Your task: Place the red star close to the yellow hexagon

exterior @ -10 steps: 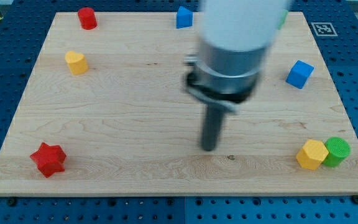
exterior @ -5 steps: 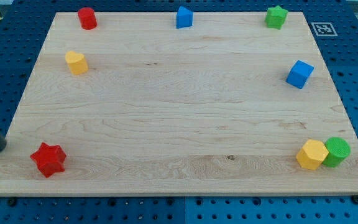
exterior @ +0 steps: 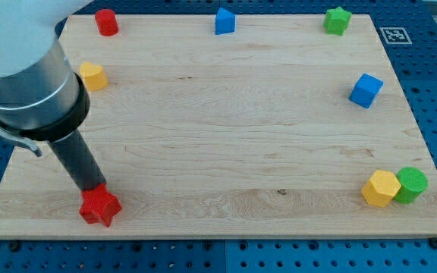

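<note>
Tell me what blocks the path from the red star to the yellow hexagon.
Nothing visible does. The red star sits near the view's bottom left with my tip against its upper edge; the board between it and the yellow hexagon is bare. A green cylinder touches the hexagon's far side.

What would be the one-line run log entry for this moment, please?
my tip: touching red star block from upper left | yellow hexagon block: far right, beside green cylinder block | star not yet close
</note>
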